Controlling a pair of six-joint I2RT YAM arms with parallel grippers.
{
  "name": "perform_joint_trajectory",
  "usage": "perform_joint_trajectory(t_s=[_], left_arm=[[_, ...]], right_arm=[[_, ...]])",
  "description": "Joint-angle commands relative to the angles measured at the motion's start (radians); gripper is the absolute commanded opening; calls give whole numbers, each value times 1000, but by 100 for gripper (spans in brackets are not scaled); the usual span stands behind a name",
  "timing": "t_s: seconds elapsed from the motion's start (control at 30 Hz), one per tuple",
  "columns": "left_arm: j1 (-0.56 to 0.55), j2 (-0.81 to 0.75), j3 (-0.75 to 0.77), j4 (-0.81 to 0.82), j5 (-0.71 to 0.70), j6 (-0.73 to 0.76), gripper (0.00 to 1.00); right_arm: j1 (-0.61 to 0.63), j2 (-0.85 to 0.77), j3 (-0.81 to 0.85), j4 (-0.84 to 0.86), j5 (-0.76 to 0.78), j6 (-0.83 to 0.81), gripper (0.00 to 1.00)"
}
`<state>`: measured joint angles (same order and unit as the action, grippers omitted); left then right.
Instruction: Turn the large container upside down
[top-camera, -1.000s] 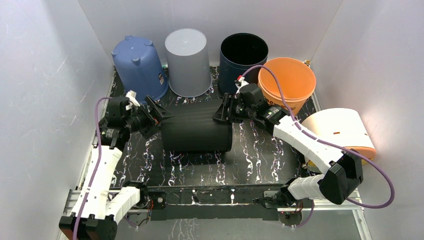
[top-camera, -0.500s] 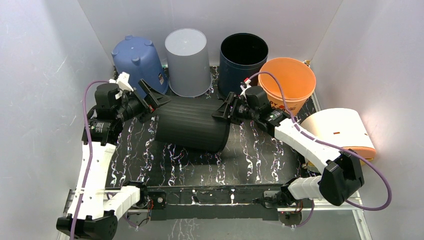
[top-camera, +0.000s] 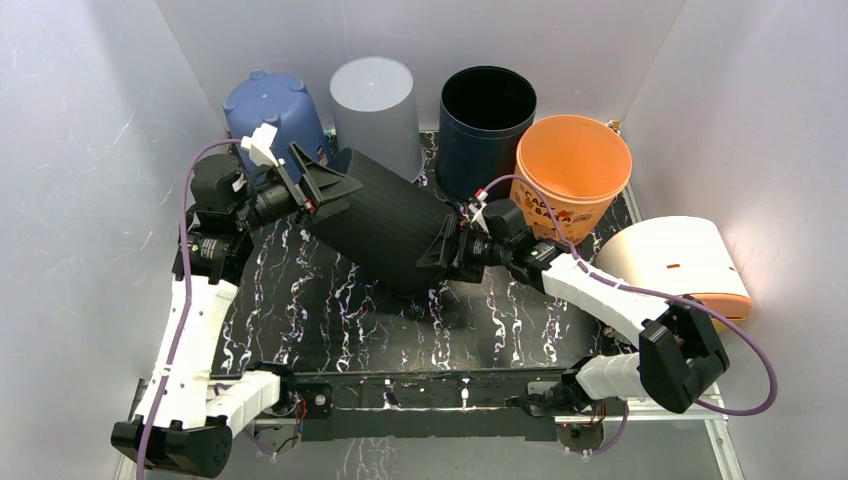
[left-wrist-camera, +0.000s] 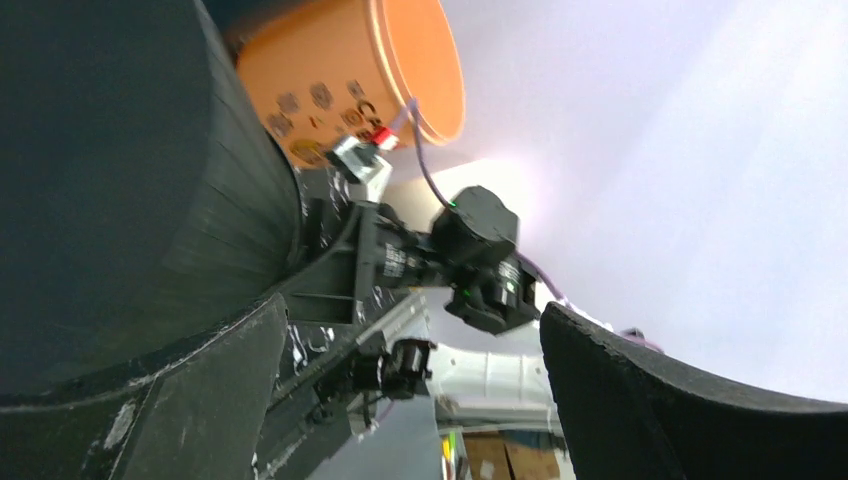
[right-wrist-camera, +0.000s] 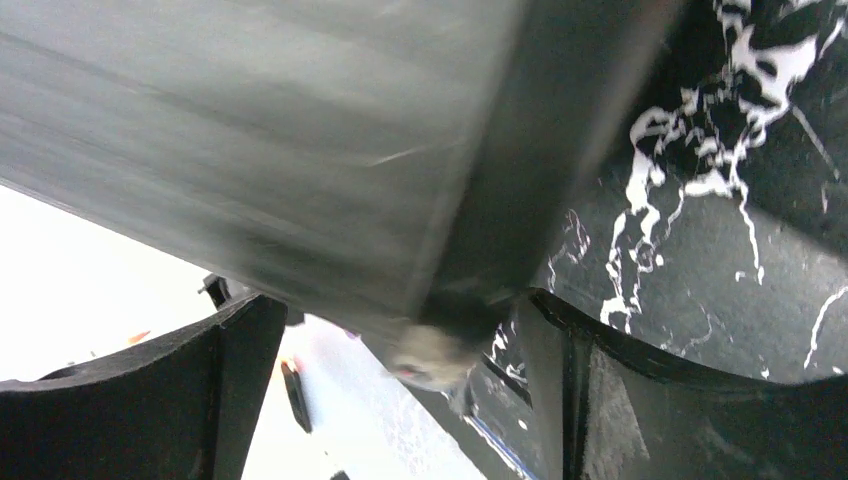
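The large container is a black ribbed bin, tilted, with its closed base raised at the back left and its rim low at the right, near the mat. My left gripper is open at the raised base. In the left wrist view one of its fingers lies against the bin's wall and the gap between the jaws is empty. My right gripper is open at the low rim. In the right wrist view the blurred bin wall and rim hang just above the wide-apart fingers.
At the back stand an upside-down blue bucket, an upside-down grey bin, an upright dark navy bin and an orange bucket. A cream bin lies on its side at the right. White walls close in on three sides.
The black bin has gone from lying on its side to steeply tilted. Its base rose toward the back left with my left gripper, and my right gripper came nearer and lower with the rim.
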<state>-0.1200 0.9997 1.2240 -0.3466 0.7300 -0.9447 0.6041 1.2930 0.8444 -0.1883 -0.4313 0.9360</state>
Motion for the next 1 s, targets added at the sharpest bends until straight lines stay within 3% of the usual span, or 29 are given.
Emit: perform_joint_trajectory(t_s=[0.0, 0.2, 0.47, 0.97], left_arm=[[-20, -23, -38, 65, 147, -55, 96], [-20, -18, -56, 64, 149, -42, 96], [-20, 13, -57, 92, 168, -29, 96], [-19, 40, -44, 153, 202, -42, 97]], right_arm=[[13, 13, -19, -17, 4, -45, 87], [13, 29, 28, -154, 90, -123, 97], [6, 34, 64, -293, 186, -197, 98], [-20, 74, -54, -210, 177, -147, 98]])
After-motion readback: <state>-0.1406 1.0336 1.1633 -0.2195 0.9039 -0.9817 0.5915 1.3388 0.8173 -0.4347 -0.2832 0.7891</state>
